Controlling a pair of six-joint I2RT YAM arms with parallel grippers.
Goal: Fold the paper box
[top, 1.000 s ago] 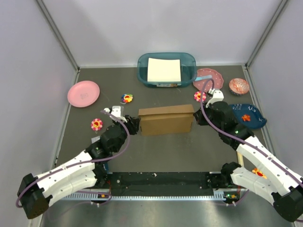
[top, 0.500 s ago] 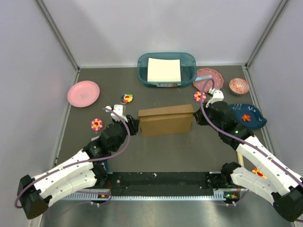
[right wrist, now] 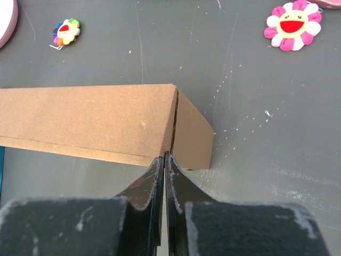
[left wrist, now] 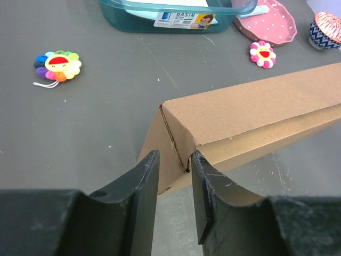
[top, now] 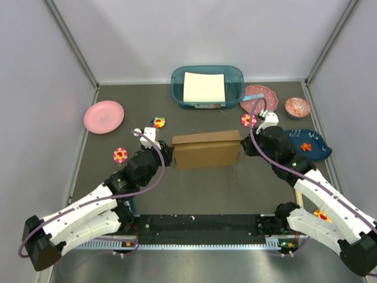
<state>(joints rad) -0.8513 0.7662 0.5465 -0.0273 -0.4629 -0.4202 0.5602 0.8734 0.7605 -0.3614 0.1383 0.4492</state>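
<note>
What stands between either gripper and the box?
Nothing visible. The left gripper sits right at one end corner of the box, and the right gripper, fingers together, sits at the other end.

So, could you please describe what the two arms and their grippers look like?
They match: the left arm and right arm have white rounded shells on the lower links, black joints and wrists, and a purple cable looping alongside. The left gripper and right gripper each have two flat black fingers, scuffed whitish.
</note>
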